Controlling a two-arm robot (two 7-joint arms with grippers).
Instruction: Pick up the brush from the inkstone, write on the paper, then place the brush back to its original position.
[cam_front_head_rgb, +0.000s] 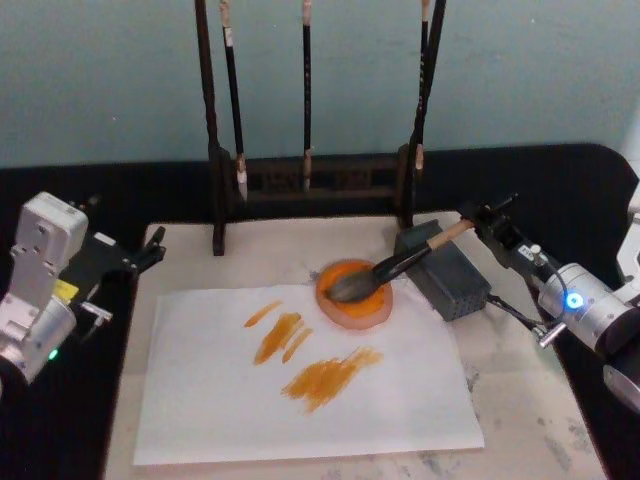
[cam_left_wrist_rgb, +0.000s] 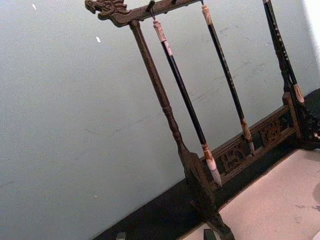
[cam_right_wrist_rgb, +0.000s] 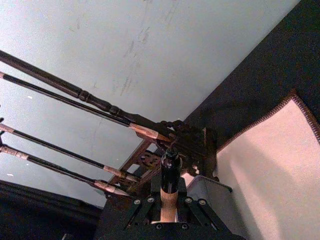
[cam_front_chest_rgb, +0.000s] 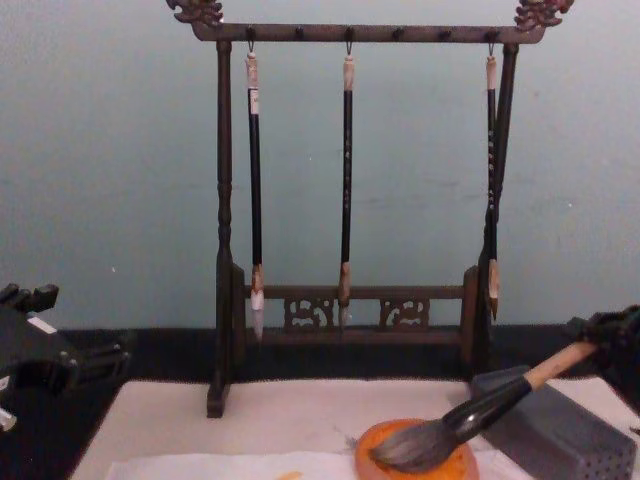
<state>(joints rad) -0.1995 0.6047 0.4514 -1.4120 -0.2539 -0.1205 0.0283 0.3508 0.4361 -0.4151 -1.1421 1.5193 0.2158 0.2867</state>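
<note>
Orange strokes (cam_front_head_rgb: 320, 378) already mark the paper (cam_front_head_rgb: 220, 410), so I judge the writing step done.

- Left end effector (cam_front_head_rgb: 150, 250): parked well left of the inkstone (cam_front_head_rgb: 345, 314), off the edge of the cream mat (cam_front_head_rgb: 530, 390). Idle.
- Paper: lies flat to the left of and in front of the inkstone. The dish sits at the sheet's far right corner.
- Brush (cam_front_head_rgb: 400, 265): bristles lie in the inkstone. The handle slopes up and to the right across the grey block (cam_front_head_rgb: 455, 280), just right of the dish.
- Right end effector (cam_front_head_rgb: 478, 222): right of the inkstone, past the block, clamped on the tan handle at its far right end. The right wrist view shows the handle running between the fingers.

Step in hand, as I read it: the return. The brush looks seated back in its place but not yet let go.

Next move calls for:
- parting the fingers cleanly;
- backing away to the right along the handle's line, so the bristles are not dragged off the dish and the handle is not rolled off the block.
</note>
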